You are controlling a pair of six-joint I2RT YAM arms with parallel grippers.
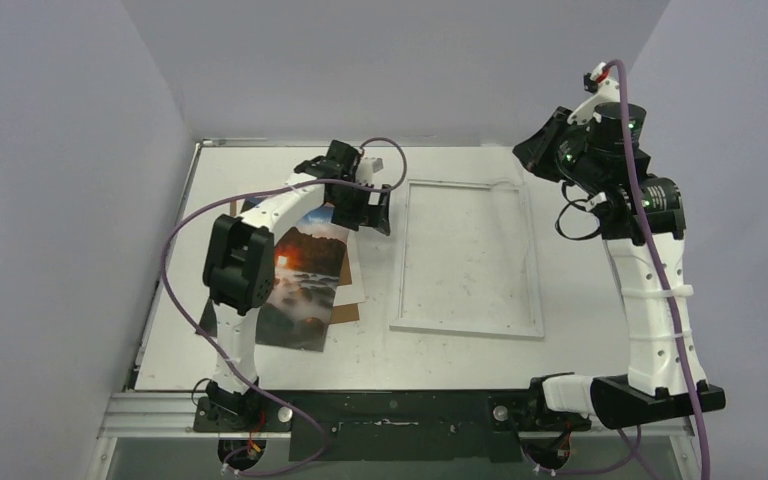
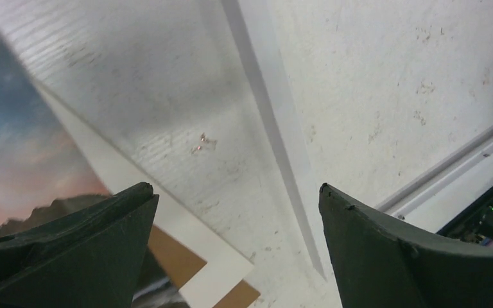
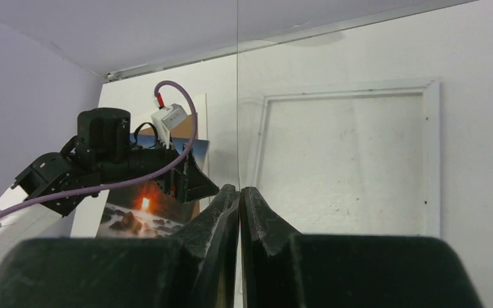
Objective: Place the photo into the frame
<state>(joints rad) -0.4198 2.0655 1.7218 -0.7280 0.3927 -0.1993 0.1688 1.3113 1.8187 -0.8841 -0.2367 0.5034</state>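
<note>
The photo [image 1: 305, 280], a sunset print, lies on the table's left half, partly under my left arm; its sky shows in the left wrist view [image 2: 13, 128]. The white frame [image 1: 400, 255] lies flat to its right, its rim [image 2: 462, 173] also in the left wrist view. My left gripper [image 1: 375, 212] hovers between photo and frame, jaws wide open and empty [image 2: 235, 187]. My right gripper [image 1: 522, 155] is raised above the frame's far right corner. It is shut [image 3: 239, 189] on a thin clear pane [image 3: 237, 96], seen edge-on as a fine line. The white table top [image 2: 135, 77] shows below the left gripper.
A cream mat [image 2: 167, 218] and a brown board [image 2: 173, 260] lie under the photo's right side, their edges sticking out [image 1: 352, 275]. Grey walls close in the table on the left, back and right. The arm bases stand along the near edge.
</note>
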